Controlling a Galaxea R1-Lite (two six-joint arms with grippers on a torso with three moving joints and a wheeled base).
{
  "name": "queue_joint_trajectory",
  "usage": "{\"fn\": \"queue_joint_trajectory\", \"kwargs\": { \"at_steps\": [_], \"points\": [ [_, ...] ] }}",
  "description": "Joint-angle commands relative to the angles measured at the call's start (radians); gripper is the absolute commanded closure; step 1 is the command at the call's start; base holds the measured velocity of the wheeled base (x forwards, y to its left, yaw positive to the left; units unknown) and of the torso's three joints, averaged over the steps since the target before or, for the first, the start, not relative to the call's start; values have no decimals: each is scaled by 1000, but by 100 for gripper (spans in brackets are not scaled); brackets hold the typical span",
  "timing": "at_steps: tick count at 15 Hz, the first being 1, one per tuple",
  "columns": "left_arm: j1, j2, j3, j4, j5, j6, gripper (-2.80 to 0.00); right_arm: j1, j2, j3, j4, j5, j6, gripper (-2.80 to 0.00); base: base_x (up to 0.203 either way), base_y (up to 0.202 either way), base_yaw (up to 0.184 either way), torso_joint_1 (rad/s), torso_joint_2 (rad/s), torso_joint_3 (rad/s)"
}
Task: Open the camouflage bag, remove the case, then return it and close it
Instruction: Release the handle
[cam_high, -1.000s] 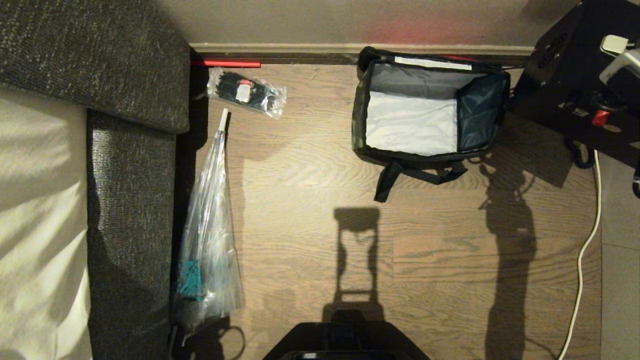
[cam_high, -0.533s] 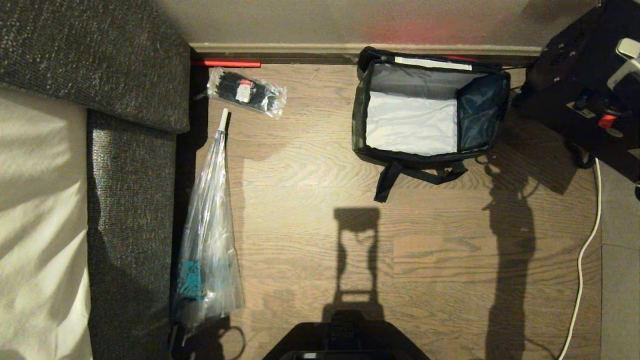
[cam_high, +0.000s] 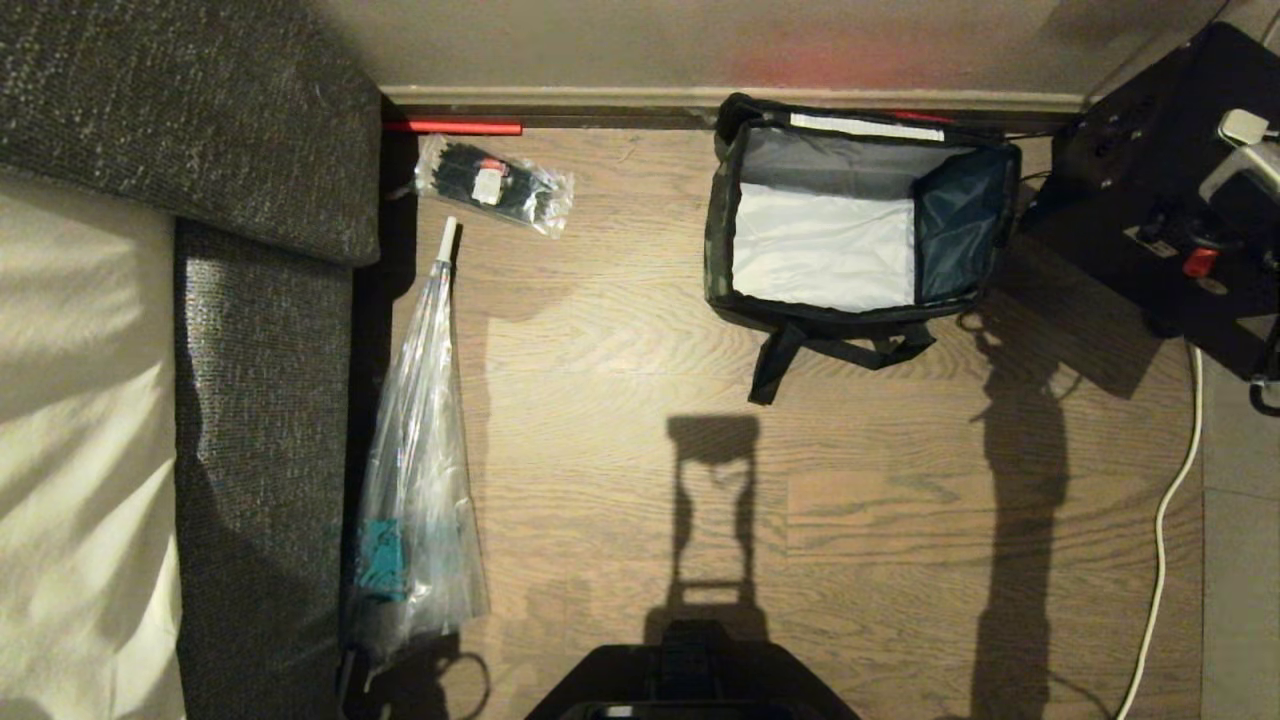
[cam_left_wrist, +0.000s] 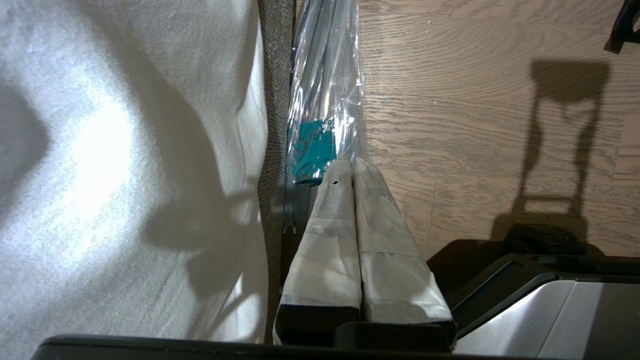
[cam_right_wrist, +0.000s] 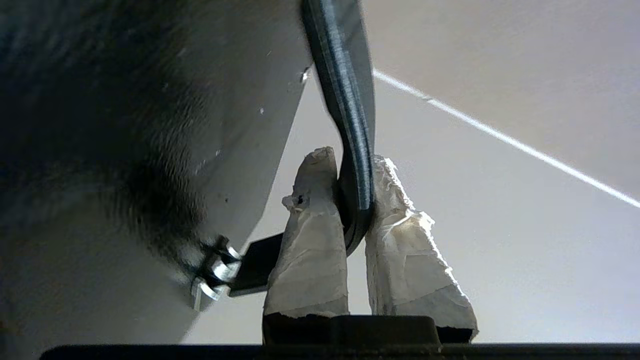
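You see the camouflage bag (cam_high: 860, 215) open on the floor at one o'clock, pale interior bare. At two o'clock the case (cam_high: 1150, 210) hangs by its dark handle (cam_right_wrist: 352, 150), pinched in the right end effector (cam_right_wrist: 350, 200). The left end effector (cam_left_wrist: 352, 172) is closed, empty, beside the umbrella (cam_left_wrist: 325, 100).

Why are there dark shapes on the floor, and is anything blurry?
Head view: low light throws long shadows over the floor, and the bag gleams pale inside. Right wrist view: the case, held by its strap, is near and blurred. Left wrist view: glare on the umbrella.
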Motion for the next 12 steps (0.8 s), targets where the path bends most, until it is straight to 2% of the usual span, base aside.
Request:
{"fn": "queue_joint_trajectory", "kwargs": {
  "at_steps": [1,12],
  "points": [
    [0,0,0,0,0,0,0,-21,55,-3,-6,-6,3,0,0,0,0,0,0,0],
    [0,0,2,0,0,0,0,-80,254,-89,-6,-11,75,0,0,0,0,0,0,0]
  ]
}}
